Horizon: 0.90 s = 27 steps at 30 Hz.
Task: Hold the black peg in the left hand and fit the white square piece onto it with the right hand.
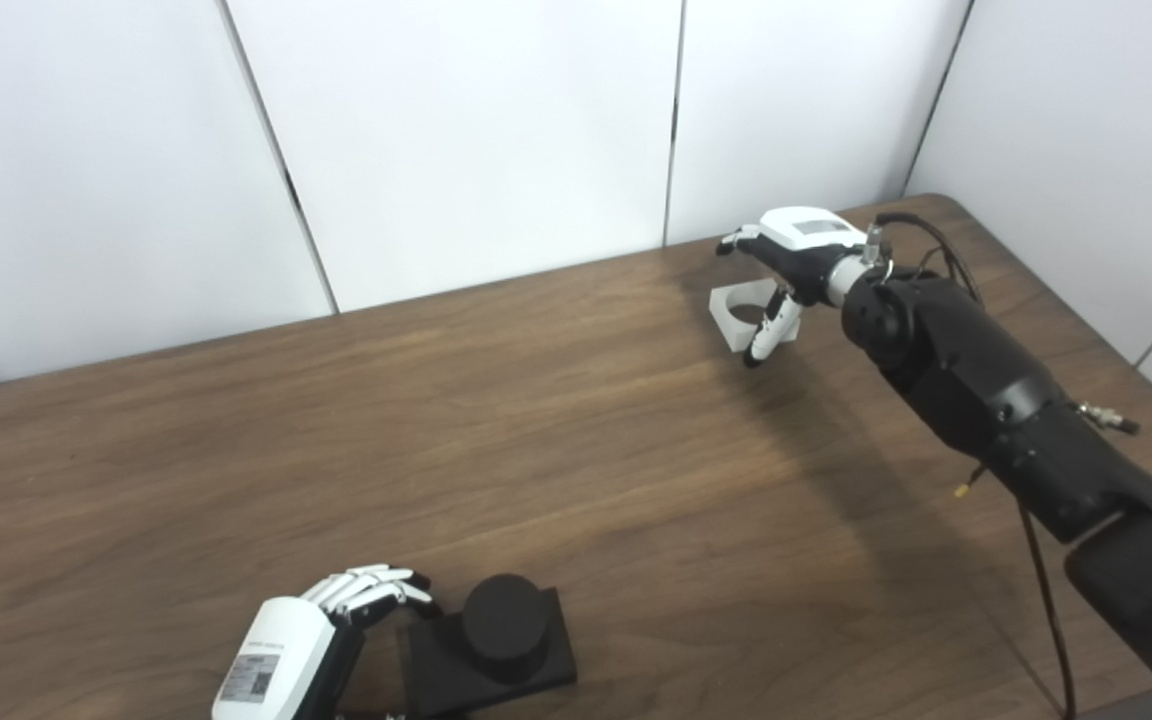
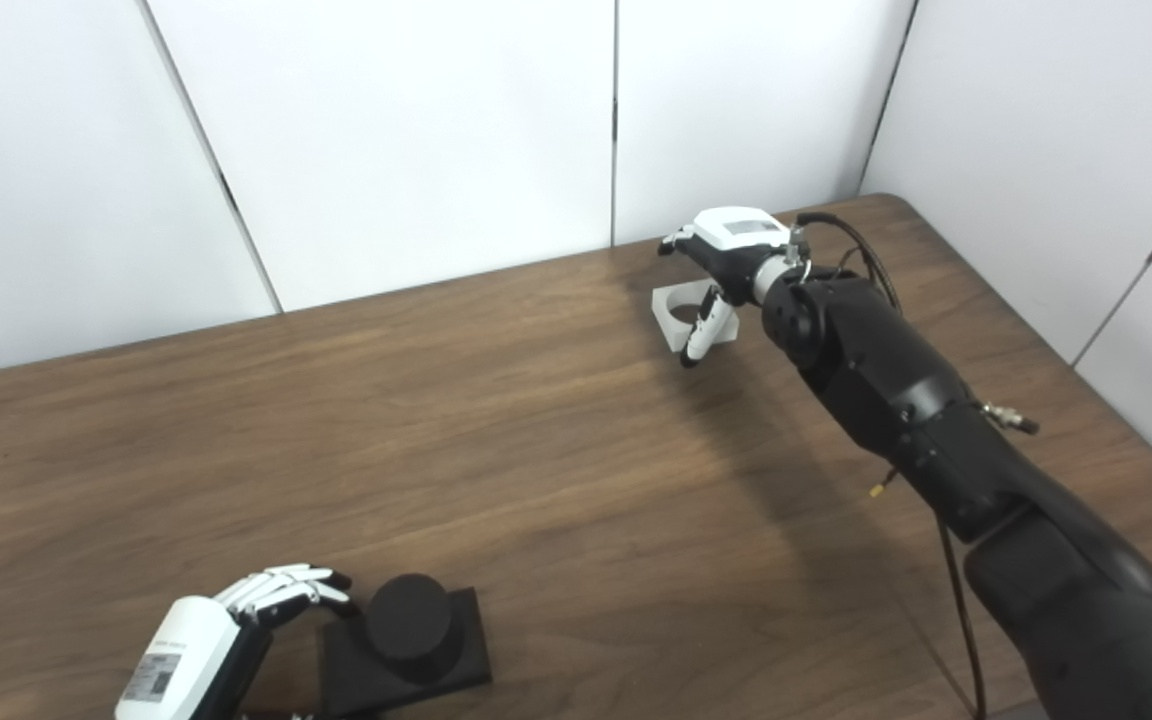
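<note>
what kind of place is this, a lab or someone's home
Most likely a robot lab or test cell, not a home: a bare wood-grain table boxed in by plain white partition panels, with only test parts on it, a black peg on its base and a white square piece.

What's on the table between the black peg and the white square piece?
Nothing: only bare table between black peg and white square piece, in both views.

It looked like a lab or test room. A brown wooden table (image 1: 556, 420) stood in a corner of plain white wall panels (image 1: 476, 130). A black robot arm (image 1: 996, 400) with loose wires (image 1: 1041, 570) reached over the table.
</note>
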Each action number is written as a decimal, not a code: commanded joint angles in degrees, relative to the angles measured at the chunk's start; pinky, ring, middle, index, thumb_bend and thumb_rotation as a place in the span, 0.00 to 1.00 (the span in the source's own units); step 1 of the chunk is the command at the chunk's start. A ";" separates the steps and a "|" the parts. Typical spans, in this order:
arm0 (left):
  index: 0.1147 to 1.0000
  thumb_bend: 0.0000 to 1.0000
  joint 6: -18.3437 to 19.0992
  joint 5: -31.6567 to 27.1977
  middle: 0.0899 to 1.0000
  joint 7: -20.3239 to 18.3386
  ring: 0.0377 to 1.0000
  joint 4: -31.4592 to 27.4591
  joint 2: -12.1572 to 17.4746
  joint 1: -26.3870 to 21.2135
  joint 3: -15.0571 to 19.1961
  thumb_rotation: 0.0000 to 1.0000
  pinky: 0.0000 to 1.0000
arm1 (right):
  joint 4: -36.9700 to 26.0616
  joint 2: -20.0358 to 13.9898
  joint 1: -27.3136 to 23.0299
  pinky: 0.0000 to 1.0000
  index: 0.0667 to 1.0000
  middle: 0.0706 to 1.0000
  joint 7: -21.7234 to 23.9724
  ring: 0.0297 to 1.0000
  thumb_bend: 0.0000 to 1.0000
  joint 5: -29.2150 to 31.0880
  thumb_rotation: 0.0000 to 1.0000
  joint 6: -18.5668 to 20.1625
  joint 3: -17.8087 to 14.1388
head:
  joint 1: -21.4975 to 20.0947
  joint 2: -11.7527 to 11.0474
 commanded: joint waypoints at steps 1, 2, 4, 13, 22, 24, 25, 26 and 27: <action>0.42 0.51 0.14 1.04 0.71 -4.29 0.76 1.59 0.83 2.94 -1.99 0.05 0.70 | -0.88 -2.41 -3.83 0.96 0.86 0.95 0.23 0.98 0.88 -1.42 0.22 1.03 -0.39 | 0.02 0.19; 0.42 0.51 0.07 0.99 0.71 -4.23 0.76 1.53 0.82 2.97 -1.97 0.05 0.70 | -0.83 -2.44 -3.91 0.96 0.86 0.95 0.65 0.98 0.88 -1.68 0.22 1.48 -0.37 | 0.02 0.19; 0.42 0.51 0.04 0.87 0.71 -4.19 0.76 1.41 0.79 3.00 -1.90 0.05 0.70 | -0.37 -2.59 -4.20 0.96 0.85 0.95 1.11 0.98 0.87 -2.22 0.22 1.78 -0.15 | 0.02 0.19; 0.42 0.51 0.50 -0.15 0.70 -5.12 0.76 0.29 0.77 3.10 -1.72 0.04 0.70 | -0.05 -3.19 -4.90 0.94 0.81 0.94 2.43 0.98 0.89 -3.35 0.23 1.09 0.57 | 0.26 0.59; 0.42 0.51 0.89 -0.03 0.70 -5.32 0.75 -0.68 0.22 3.21 -1.53 0.04 0.68 | 0.70 -3.39 -5.15 0.92 0.80 0.93 2.30 0.97 0.88 -3.97 0.24 0.52 1.30 | 0.42 0.92; 0.42 0.51 1.20 -0.19 0.69 -5.71 0.75 -1.08 0.16 3.23 -1.51 0.04 0.68 | 1.00 -3.30 -4.84 0.90 0.79 0.92 1.44 0.95 0.88 -3.68 0.22 0.04 1.05 | 0.49 0.97; 0.42 0.51 1.41 -0.25 0.70 -5.94 0.75 -1.28 0.12 3.25 -1.50 0.04 0.68 | 1.12 -3.30 -4.70 0.89 0.78 0.92 1.11 0.94 0.88 -3.59 0.21 -0.18 0.98 | 0.46 0.98; 0.42 0.51 1.50 -0.32 0.70 -6.03 0.75 -1.41 0.08 3.26 -1.47 0.04 0.68 | 1.22 -3.31 -4.58 0.88 0.78 0.91 0.89 0.94 0.88 -3.48 0.21 -0.40 0.93 | 0.46 0.98; 0.42 0.51 1.57 -0.39 0.70 -6.08 0.75 -1.52 0.04 3.27 -1.46 0.04 0.68 | 1.30 -3.32 -4.49 0.88 0.77 0.91 0.78 0.94 0.88 -3.42 0.21 -0.50 0.91 | 0.39 1.02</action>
